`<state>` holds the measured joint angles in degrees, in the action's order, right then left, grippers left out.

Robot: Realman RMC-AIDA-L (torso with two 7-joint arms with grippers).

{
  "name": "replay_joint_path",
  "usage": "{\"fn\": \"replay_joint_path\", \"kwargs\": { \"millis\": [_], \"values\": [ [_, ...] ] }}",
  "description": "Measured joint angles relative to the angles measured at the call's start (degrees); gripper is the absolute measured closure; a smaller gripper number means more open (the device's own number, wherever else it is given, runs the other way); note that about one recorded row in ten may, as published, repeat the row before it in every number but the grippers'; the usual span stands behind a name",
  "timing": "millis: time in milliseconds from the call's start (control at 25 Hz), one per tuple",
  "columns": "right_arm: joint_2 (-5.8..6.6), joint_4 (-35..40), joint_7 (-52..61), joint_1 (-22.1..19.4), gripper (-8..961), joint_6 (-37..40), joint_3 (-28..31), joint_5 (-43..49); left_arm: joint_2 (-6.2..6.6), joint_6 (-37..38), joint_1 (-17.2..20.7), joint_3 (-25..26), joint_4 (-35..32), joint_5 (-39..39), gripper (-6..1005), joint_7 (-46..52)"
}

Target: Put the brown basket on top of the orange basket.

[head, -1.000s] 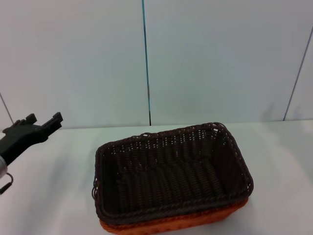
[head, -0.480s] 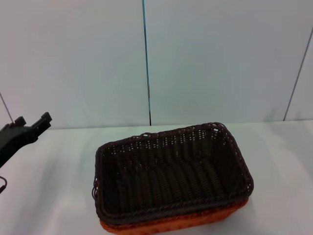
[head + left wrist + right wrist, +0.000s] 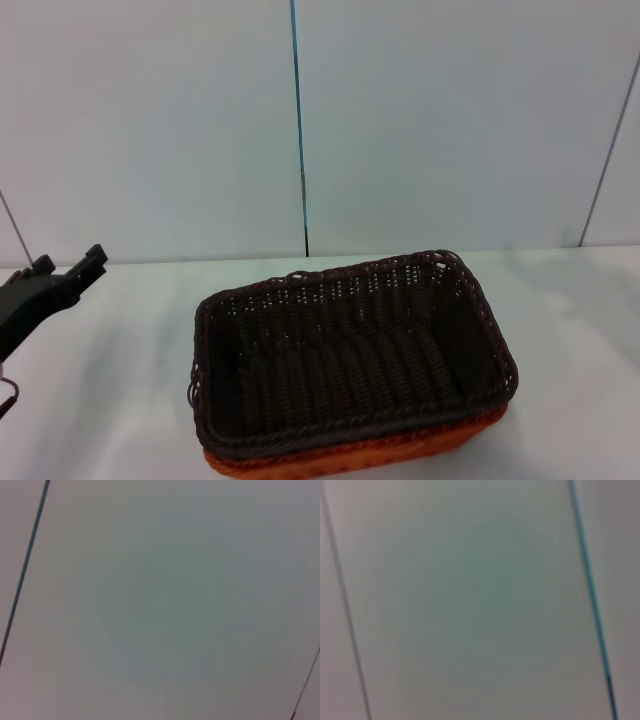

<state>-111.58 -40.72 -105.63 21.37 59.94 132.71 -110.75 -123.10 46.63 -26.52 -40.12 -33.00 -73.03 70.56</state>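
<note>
The brown basket (image 3: 350,345) sits nested on top of the orange basket (image 3: 400,450), whose bright rim and wall show only beneath its near edge. Both rest on the white table in the head view. My left gripper (image 3: 68,264) hangs at the far left, well clear of the baskets, open with nothing between its fingers. The right gripper does not show in the head view. Both wrist views show only a blank wall.
The white table (image 3: 120,360) spreads to the left and right of the stacked baskets. Behind it stands a pale panelled wall with a dark vertical seam (image 3: 298,130).
My left gripper has drawn back to the left, away from the baskets, and dropped slightly. The baskets have not moved.
</note>
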Motion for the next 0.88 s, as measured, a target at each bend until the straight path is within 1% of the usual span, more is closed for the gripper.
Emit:
{"fn": "replay_joint_path", "kwargs": {
  "millis": [40,80,120,200,320,560,800,880],
  "values": [
    [0.36,-0.25,0.0,-0.08,69,0.34,-0.72,-0.06,0.0,0.28,0.3,0.01,-0.07,0.0,165,0.1],
    [1.21,-0.32,0.0,-0.13,69,1.17,-1.62,-0.2,0.0,0.28,0.3,0.01,-0.07,0.0,165,0.1],
    [1.21,-0.32,0.0,-0.13,69,1.17,-1.62,-0.2,-0.01,0.67,0.65,0.02,-0.26,0.0,165,0.25],
    [2.08,-0.02,0.04,-0.16,69,2.05,-2.04,-0.32,-0.03,2.45,1.49,0.09,-0.67,0.0,165,0.15],
    [2.83,0.18,0.07,-0.28,69,2.96,-2.02,-0.35,-0.03,3.4,1.9,0.11,-0.77,-0.06,165,-0.47],
    [3.4,0.44,0.08,-0.37,69,4.86,-1.95,0.03,-0.04,3.51,2.2,-0.21,-0.79,-0.43,164,-0.41],
    [3.48,0.47,-0.28,-0.01,69,3.43,-2.42,-0.2,-0.26,4.19,2.33,-0.41,-0.62,-0.51,164,-0.68],
    [3.77,0.47,-0.28,0.06,69,2.87,-3.4,-0.58,-0.27,4.29,2.35,-0.41,-0.54,-0.52,164,-0.72]
  ]
}}
